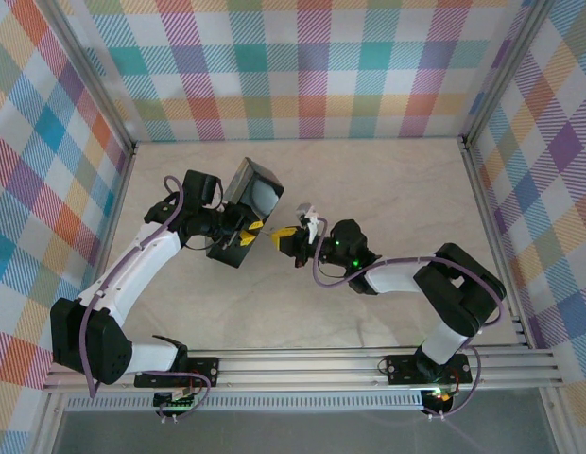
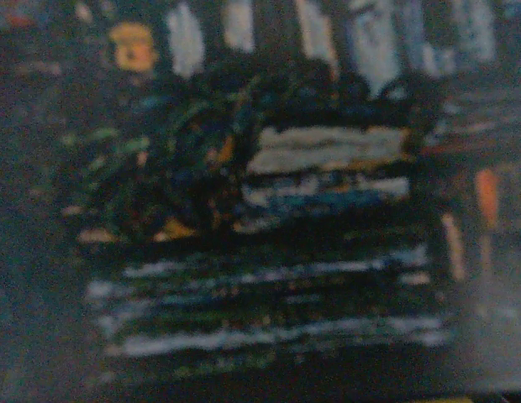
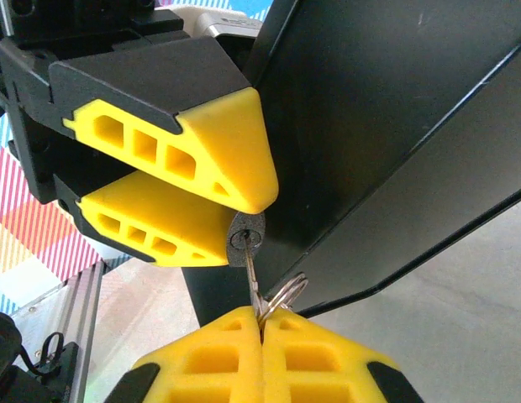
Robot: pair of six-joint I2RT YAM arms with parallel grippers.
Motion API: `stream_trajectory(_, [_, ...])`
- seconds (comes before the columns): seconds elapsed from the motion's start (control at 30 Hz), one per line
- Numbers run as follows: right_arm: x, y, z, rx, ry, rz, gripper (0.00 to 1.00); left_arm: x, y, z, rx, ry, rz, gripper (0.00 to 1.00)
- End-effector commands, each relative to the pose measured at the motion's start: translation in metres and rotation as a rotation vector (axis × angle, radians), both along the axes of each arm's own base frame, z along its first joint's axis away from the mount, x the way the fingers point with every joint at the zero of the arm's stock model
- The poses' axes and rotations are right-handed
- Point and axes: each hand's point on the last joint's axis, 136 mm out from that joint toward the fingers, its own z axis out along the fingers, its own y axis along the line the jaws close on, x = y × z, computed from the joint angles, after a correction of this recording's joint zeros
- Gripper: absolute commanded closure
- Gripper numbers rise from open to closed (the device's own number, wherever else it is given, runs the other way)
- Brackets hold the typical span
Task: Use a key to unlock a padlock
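Note:
The padlock (image 3: pixel 246 238) is a small dark grey body whose keyhole end faces the right wrist camera. It sits between the yellow fingers (image 3: pixel 176 159) of my left gripper (image 3: pixel 244 220), which is shut on it. The key (image 3: pixel 252 281) is a slim silvery blade with its tip in the keyhole. Its bow and a wire key ring (image 3: pixel 283 294) are pinched in my right gripper (image 3: pixel 262 323), which is shut on the key. From above, my left gripper (image 1: pixel 249 235) and right gripper (image 1: pixel 289 237) meet tip to tip at mid table. The shackle is hidden.
A black box (image 1: pixel 250 192) stands tilted right behind the left gripper, and its dark wall (image 3: pixel 386 126) lies close behind the padlock. The left wrist view is a dark blur of its painted lid (image 2: pixel 328 151). Plaid walls ring the pale table (image 1: pixel 387 189).

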Motion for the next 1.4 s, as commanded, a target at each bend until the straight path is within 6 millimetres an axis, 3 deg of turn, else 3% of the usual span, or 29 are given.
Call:
stream_trajectory(0.0, [0.005, 0.005, 0.009, 0.013, -0.041, 0.001, 0.99, -0.001, 0.0, 0.022, -0.04, -0.066, -0.012, 0.82])
stream_trajectory(0.67, [0.001, 0.024, 0.031, 0.099, -0.046, 0.102, 0.99, -0.001, -0.001, 0.024, -0.057, -0.065, 0.0, 0.82])
stream_trajectory(0.87, [-0.007, 0.048, 0.045, 0.106, -0.051, 0.17, 0.98, -0.002, -0.003, 0.022, -0.063, -0.067, -0.005, 0.83])
stream_trajectory(1.03, [-0.01, 0.051, 0.049, 0.113, -0.036, 0.165, 0.9, -0.003, 0.003, 0.02, -0.046, -0.075, 0.011, 0.83])
stream_trajectory(1.1, [-0.01, 0.044, 0.042, 0.087, -0.016, 0.144, 0.78, 0.0, 0.012, 0.017, -0.019, -0.081, 0.032, 0.83])
stream_trajectory(1.23, [-0.002, 0.02, 0.003, -0.023, 0.061, 0.089, 0.65, 0.01, 0.035, 0.004, 0.059, -0.074, 0.073, 0.83])
stream_trajectory(1.37, [0.007, -0.01, -0.026, -0.094, 0.135, 0.046, 0.54, 0.016, 0.038, -0.008, 0.064, -0.061, 0.075, 0.83])
